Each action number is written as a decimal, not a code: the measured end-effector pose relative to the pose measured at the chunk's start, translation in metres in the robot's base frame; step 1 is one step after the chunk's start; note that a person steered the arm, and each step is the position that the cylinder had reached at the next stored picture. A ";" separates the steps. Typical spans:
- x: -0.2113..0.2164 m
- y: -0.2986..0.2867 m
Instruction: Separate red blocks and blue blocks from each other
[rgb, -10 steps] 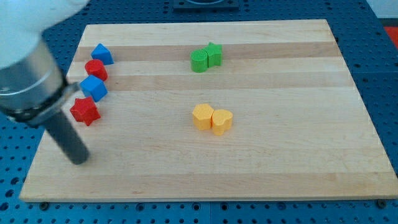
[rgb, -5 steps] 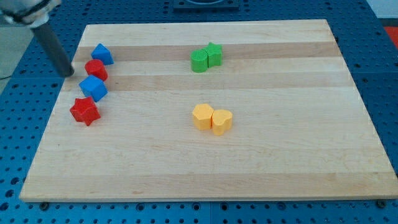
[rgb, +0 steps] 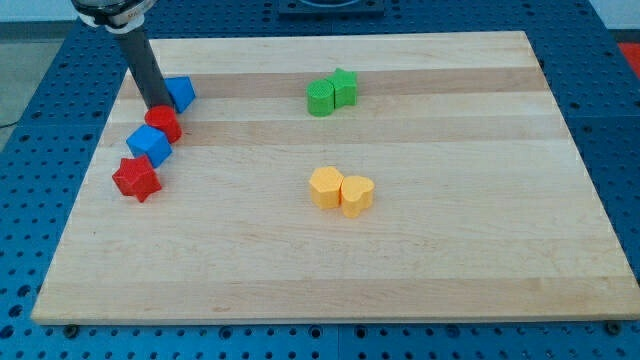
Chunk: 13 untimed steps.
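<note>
Where the board (rgb: 480, 260) nears the view's left edge, four task blocks form a loose column: a blue block (rgb: 181, 93) uppermost, a red round block (rgb: 163, 124) below it, a blue cube (rgb: 149, 146), then a red star block (rgb: 136, 178). My tip (rgb: 157, 105), a bare rod holding nothing, stands between the upper blue block and the red round block, touching both. Two green blocks (rgb: 331, 92) and two yellow blocks (rgb: 341, 190) sit well apart to the right
</note>
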<state>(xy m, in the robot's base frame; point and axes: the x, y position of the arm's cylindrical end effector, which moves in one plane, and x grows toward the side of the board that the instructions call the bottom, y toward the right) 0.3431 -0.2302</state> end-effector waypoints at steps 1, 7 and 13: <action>0.000 -0.012; 0.042 0.018; 0.056 0.091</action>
<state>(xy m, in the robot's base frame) 0.3988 -0.1395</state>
